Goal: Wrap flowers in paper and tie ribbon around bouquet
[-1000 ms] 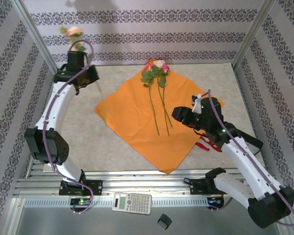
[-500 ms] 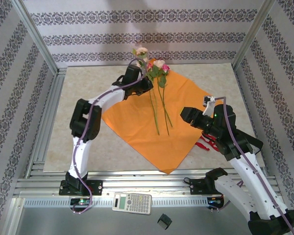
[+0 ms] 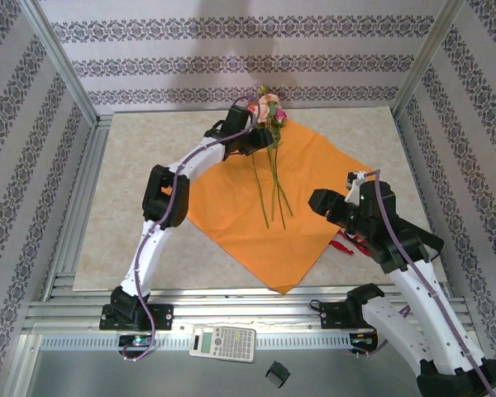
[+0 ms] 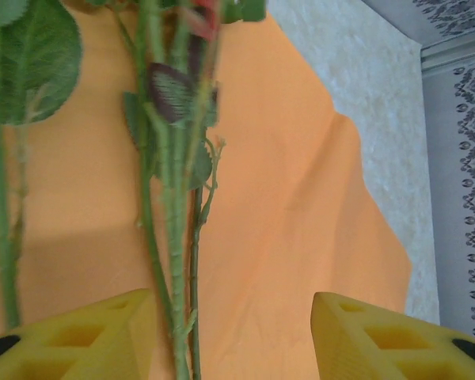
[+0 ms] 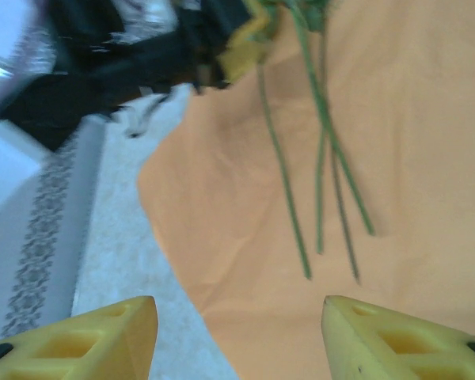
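The orange paper (image 3: pixel 231 198) lies spread flat on the table. On it lie the flowers (image 3: pixel 270 109), pink and cream rose heads at the far corner and thin stems (image 3: pixel 274 190) running toward me. My left gripper (image 3: pixel 259 139) hovers over the upper stems with its jaws open. In the left wrist view a stem (image 4: pixel 174 261) passes between the yellow fingers (image 4: pixel 87 332), close to the left one, and neither finger pinches it. My right gripper (image 3: pixel 318 201) hangs open over the paper's (image 5: pixel 245 206) near right part, short of the stem ends (image 5: pixel 305 261). The dark red ribbon (image 3: pixel 345 245) lies partly hidden under the right arm.
Patterned walls and metal frame posts close in the beige tabletop (image 3: pixel 124 190). A calculator (image 3: pixel 222 342) and a small black object (image 3: pixel 277 374) lie on the near rail. The left arm (image 3: pixel 169 194) stretches diagonally across the paper's left corner.
The left arm swung from the far left corner over to the paper with a rose and its jaws have opened above the stems. The right gripper edged right and opened slightly wider.
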Motion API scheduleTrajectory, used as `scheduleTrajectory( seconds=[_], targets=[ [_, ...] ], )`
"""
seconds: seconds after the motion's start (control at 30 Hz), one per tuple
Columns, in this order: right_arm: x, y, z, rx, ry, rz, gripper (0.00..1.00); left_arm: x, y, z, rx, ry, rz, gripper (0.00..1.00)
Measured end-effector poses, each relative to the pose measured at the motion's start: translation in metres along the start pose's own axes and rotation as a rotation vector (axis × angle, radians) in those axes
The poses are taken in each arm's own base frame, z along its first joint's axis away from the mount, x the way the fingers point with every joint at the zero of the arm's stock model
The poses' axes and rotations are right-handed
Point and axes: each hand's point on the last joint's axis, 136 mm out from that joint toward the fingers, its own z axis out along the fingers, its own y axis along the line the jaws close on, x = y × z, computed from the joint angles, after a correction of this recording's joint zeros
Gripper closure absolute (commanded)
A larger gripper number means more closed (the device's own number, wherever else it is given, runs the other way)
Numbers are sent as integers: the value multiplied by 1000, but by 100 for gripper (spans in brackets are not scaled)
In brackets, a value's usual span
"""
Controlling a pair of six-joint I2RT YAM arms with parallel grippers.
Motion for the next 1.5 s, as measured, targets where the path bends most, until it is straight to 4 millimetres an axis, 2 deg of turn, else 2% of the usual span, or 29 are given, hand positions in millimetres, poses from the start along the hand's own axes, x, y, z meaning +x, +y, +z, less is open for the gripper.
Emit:
scheduleTrajectory(
  seconds=[0.1, 0.23, 0.3, 0.4, 0.57, 0.63, 0.77, 0.93, 1.03, 1.23, 1.37, 1.5],
  targets=[
    [2, -28, 19, 123, 47, 71, 47, 8, 1, -40, -65, -11, -18, 61],
    [10, -65, 54, 289, 148, 162, 53, 35, 2, -113, -88, -28, -80, 74],
    [15, -80, 73, 353, 209, 192, 55, 49, 7, -132, -79, -29, -120, 76],
    [18, -94, 103, 418, 282, 212, 58, 67, 35, -127, -87, -7, -193, 77],
    [14, -106, 148, 466, 348, 229, 59, 112, 116, -91, -212, 93, -352, 77],
    [14, -109, 161, 474, 367, 229, 60, 122, 135, -86, -251, 114, -388, 77],
    [24, -112, 190, 486, 430, 206, 60, 114, 153, -100, -268, 63, -439, 77],
    [65, -103, 213, 485, 538, 151, 61, 108, 192, -132, -298, 5, -523, 78],
    [75, -82, 220, 442, 554, 125, 61, 107, 207, -147, -301, -16, -561, 79],
    [105, -54, 228, 419, 602, 71, 61, 104, 235, -174, -322, -60, -613, 79],
    [106, -52, 230, 415, 606, 69, 59, 103, 236, -177, -307, -54, -612, 76],
    [99, -53, 228, 413, 601, 58, 54, 102, 229, -176, -295, -37, -605, 69]
  ],
)
